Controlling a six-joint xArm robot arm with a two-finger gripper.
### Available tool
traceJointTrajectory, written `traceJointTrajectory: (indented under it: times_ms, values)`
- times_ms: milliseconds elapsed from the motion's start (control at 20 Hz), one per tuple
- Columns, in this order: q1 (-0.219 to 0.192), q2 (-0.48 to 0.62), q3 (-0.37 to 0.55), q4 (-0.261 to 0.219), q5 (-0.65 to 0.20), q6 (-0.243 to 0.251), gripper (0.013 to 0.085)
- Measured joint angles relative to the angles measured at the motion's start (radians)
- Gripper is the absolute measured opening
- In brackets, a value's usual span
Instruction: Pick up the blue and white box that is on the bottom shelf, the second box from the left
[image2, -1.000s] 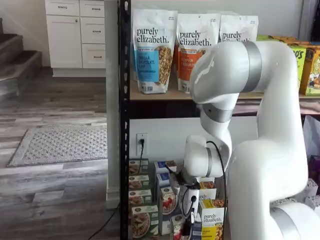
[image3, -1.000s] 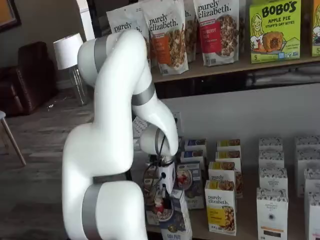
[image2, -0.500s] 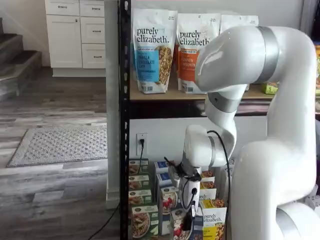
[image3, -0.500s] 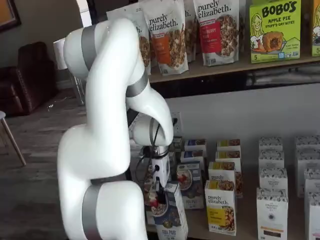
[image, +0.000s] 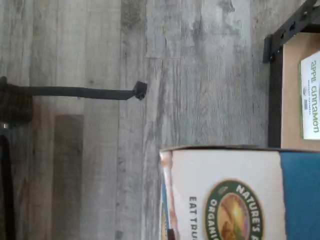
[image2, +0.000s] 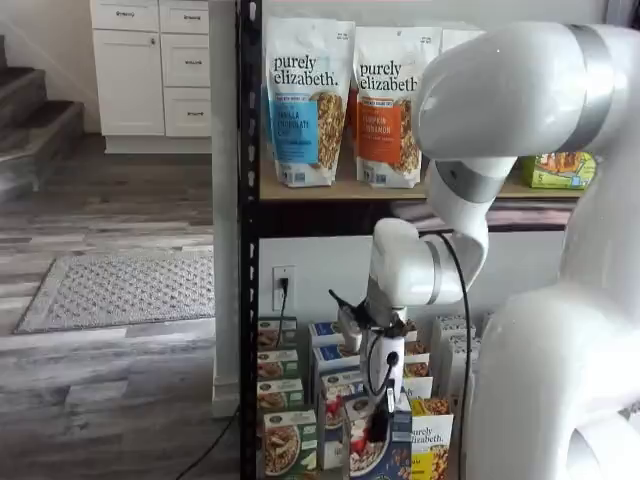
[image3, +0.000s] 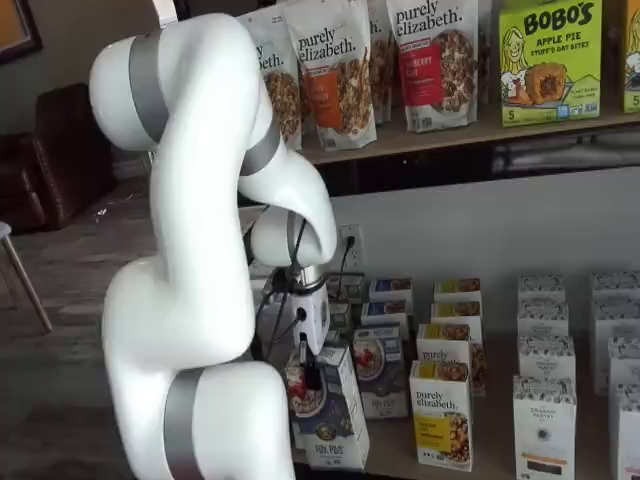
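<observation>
The blue and white box (image3: 328, 415) has a granola bowl with red berries on its front. It hangs tilted in front of the row of boxes on the bottom shelf (image3: 395, 455), off the shelf surface. My gripper (image3: 306, 372) is shut on its upper part, with a black finger down its front. In a shelf view the box (image2: 368, 448) sits low under the gripper (image2: 380, 422). The wrist view shows the box's white and blue top (image: 235, 195) close up over the wood floor.
Green-fronted boxes (image2: 281, 440) stand at the left by the black post (image2: 248, 250). A yellow "purely elizabeth" box (image3: 441, 415) and more blue boxes (image3: 380, 368) stand beside the held box. White boxes (image3: 545, 415) stand to the right. Granola bags (image2: 305, 100) fill the upper tier.
My gripper has drawn the blue and white box out from the row and away from the shelf, rising a little. The arm's elbow has swung outward.
</observation>
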Motion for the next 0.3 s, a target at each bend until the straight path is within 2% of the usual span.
traceJointTrajectory:
  times_ms: [300]
  values:
    - [0.001, -0.087, 0.025, -0.017, 0.079, 0.02, 0.045]
